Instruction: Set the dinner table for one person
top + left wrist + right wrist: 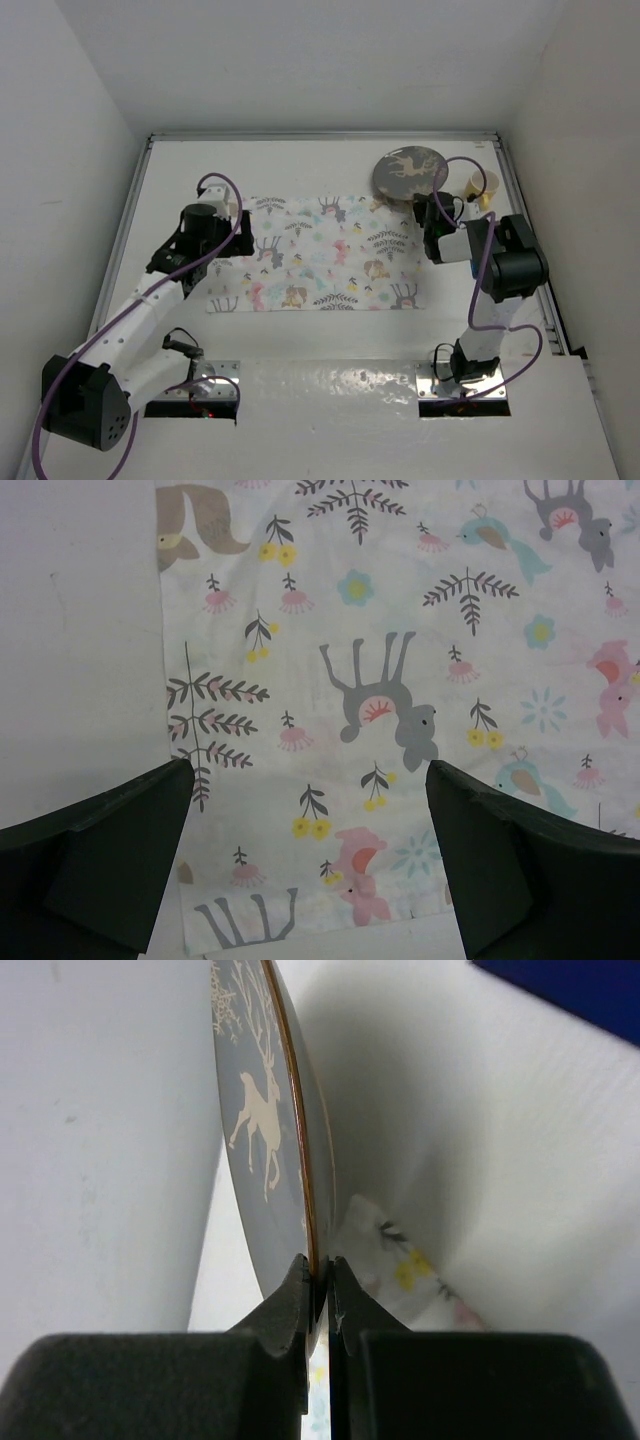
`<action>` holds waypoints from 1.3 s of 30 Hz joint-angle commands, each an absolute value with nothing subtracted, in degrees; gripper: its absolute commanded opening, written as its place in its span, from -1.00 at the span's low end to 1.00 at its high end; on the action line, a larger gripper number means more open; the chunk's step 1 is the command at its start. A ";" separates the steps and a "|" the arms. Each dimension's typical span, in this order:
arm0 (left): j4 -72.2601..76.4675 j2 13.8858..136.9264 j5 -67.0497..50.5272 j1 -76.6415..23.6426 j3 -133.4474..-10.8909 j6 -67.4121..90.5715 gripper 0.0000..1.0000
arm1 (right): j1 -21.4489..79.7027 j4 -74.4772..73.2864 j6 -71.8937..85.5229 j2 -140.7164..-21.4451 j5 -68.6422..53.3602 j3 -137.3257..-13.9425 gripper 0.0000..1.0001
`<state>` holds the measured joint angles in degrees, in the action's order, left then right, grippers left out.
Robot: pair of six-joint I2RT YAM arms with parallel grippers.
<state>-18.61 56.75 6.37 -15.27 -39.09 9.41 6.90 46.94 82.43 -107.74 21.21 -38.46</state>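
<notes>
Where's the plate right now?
In the top view the plate is at the far right of the table, past the placemat's far right corner, left of a cup, its rim pinched by the right tool.

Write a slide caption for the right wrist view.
Right gripper pinches the rim of a grey deer-patterned plate, with a corner of the printed cloth beyond it.

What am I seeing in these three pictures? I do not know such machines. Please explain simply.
Two robot arms stand at a white table. One picture looks down from above; the other two come from a camera on each wrist. A placemat printed with animals lies on the table, and a yellow cup stands at the far right. The left claw is open above the placemat, holding nothing. The right claw is shut on the rim of a dark plate with a deer pattern.
</notes>
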 commanded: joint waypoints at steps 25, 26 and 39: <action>-16.35 53.17 6.15 -14.68 -39.38 9.76 0.99 | 14.06 50.09 77.17 -90.17 -32.61 -30.59 -1.00; -16.43 53.26 6.15 -14.68 -39.38 9.76 0.99 | 15.19 50.53 77.08 -90.35 -32.78 -29.72 -1.00; -16.43 53.00 5.80 -14.68 -39.11 9.67 0.99 | 19.69 57.92 71.29 -100.01 -33.57 -26.11 -1.00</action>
<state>-18.63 54.19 6.17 -15.27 -39.07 9.47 19.64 45.82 73.80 -99.61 -30.65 -26.17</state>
